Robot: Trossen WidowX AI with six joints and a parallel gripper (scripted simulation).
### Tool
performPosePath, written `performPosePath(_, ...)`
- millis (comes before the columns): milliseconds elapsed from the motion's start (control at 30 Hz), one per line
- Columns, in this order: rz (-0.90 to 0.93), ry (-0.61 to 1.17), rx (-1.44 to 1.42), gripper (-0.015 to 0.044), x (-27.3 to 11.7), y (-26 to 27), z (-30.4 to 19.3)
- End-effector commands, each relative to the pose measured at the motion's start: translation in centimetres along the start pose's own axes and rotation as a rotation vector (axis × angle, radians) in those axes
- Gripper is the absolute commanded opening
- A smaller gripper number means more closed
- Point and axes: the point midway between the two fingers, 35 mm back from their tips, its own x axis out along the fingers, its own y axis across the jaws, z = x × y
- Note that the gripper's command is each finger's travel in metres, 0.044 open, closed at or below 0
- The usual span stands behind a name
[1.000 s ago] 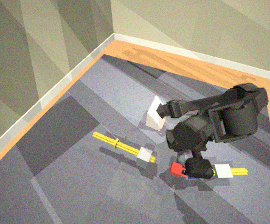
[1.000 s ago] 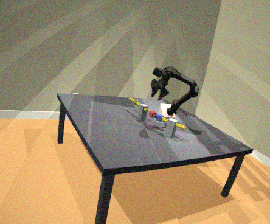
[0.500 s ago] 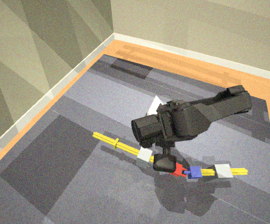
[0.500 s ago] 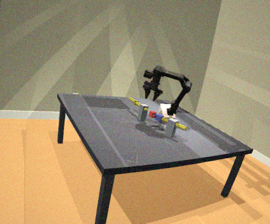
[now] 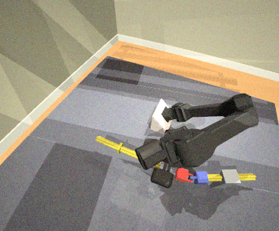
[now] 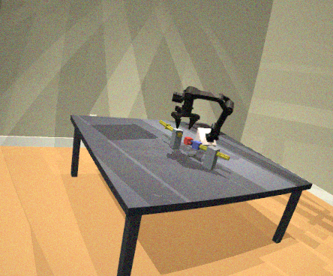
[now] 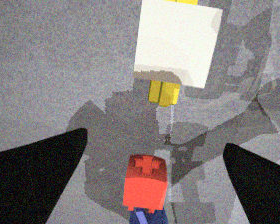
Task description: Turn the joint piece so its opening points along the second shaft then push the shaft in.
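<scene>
The red joint piece [image 5: 182,174] [image 6: 187,140] [image 7: 145,192] is hinged to the blue piece [image 5: 202,177] [image 6: 196,145] on the first yellow shaft [image 5: 247,176] [image 6: 223,155], which passes through the first grey block [image 5: 230,176] [image 6: 211,159]. In the wrist view its opening faces roughly toward the end of the second yellow shaft [image 7: 164,93] [image 5: 103,141], with a gap between; exact alignment is hard to tell. The second block [image 6: 176,140] [image 7: 176,45] carries that shaft; the arm hides it in the top view. My gripper [image 6: 184,127] [image 7: 155,142] is open and empty, above the gap.
The second shaft has a small yellow collar [image 5: 119,147] [image 6: 168,126] on its far part. The arm's pale base plate [image 5: 162,114] [image 6: 204,135] stands on the dark table [image 5: 80,122] [image 6: 151,172] behind the shafts. Shadows cross the table under the arm.
</scene>
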Motion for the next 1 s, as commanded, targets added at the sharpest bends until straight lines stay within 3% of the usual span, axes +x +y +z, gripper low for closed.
performPosePath(0, -0.012, -0.005, 0.012, 0.0440, 0.5, 0.0, 0.1)
performPosePath(533, -0.012, -0.002, 0.011, 0.0440, 6.0, 0.0, 0.3)
performPosePath(967, -0.011, 0.000, 0.011, 0.0440, 6.4, 0.0, -6.6)
